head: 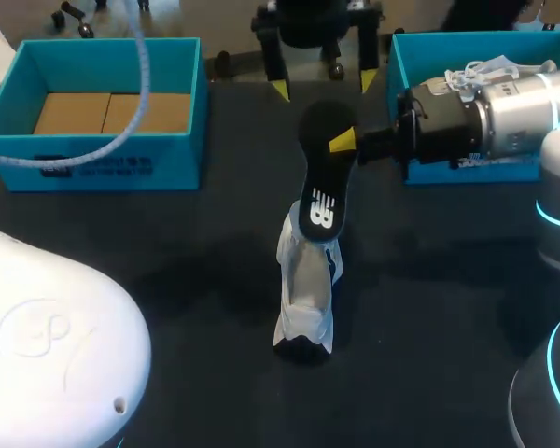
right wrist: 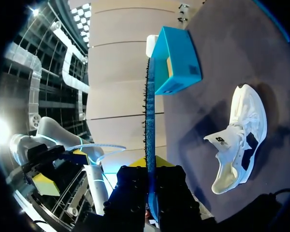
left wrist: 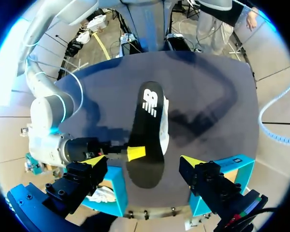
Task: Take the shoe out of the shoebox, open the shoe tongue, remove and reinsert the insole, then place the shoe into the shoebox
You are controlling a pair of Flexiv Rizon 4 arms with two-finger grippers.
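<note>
White arm [head: 518, 107], cyan ring [head: 553, 215], yellow-tipped left claw [head: 323, 86]

Dark bench [head: 168, 280]: white shoe [head: 306, 299] at centre; teal left shoebox [head: 177, 163] and right shoebox [head: 504, 172] along the far edge, well apart.

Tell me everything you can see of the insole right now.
The insole is a thin, flat, foot-shaped pad. Its upper face is black with a white logo near the narrower end. Edge-on in the right wrist view it looks blue with a fuzzy fringe. It is out of the shoe and held in the air, with the right gripper shut on it near the wider end. Its narrower end lies over the shoe's opening; whether they touch cannot be told.
</note>
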